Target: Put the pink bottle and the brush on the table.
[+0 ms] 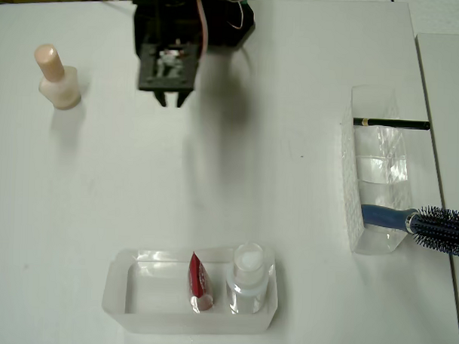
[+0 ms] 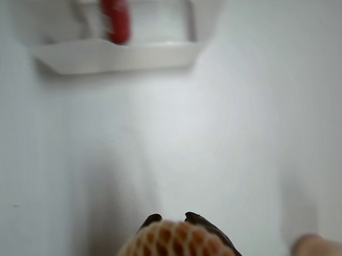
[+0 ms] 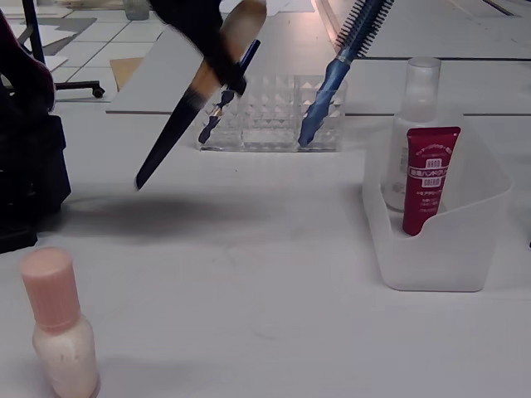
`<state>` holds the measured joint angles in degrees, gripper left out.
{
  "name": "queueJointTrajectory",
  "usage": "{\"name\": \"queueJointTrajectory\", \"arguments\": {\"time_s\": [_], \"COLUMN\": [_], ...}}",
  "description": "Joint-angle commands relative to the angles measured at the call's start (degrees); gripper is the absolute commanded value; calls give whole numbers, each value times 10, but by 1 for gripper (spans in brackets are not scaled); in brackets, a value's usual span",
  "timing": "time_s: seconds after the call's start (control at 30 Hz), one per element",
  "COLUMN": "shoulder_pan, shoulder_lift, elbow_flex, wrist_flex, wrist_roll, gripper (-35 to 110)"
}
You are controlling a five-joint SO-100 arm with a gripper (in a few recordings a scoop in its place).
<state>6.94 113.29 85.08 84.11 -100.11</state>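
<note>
A: Nearest in the fixed view, the small pale peach-pink bottle with a cylindrical cap (image 3: 56,332) stands upright on the white desk (image 3: 249,290), left.

B: And the slim brush with dark handle and golden ferrule (image 3: 187,108)?

A: Further back, tilted in the air, clenched in the black gripper (image 3: 217,60), handle end pointing down-left, well apart from the bottle.

B: Behind?

A: A clear faceted organiser (image 3: 270,116) holding a blue bristly hairbrush (image 3: 340,62).

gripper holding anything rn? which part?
Yes: the gripper is shut on the slim makeup brush, gripping near its golden-tan ferrule, with the dark handle hanging diagonally down above the white table.
</note>
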Motion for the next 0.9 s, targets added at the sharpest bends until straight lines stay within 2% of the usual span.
{"name": "queueJointTrajectory", "arguments": {"time_s": [0.0,0.2,0.7,0.87], "shoulder_pan": [47,116,258,293], "shoulder_lift": [38,43,22,27], "elbow_flex": [32,91,241,289], "wrist_flex": [11,-13,-238,-282], "wrist_roll": [-44,-105,-268,-286], "gripper": [0,0,0,0]}}
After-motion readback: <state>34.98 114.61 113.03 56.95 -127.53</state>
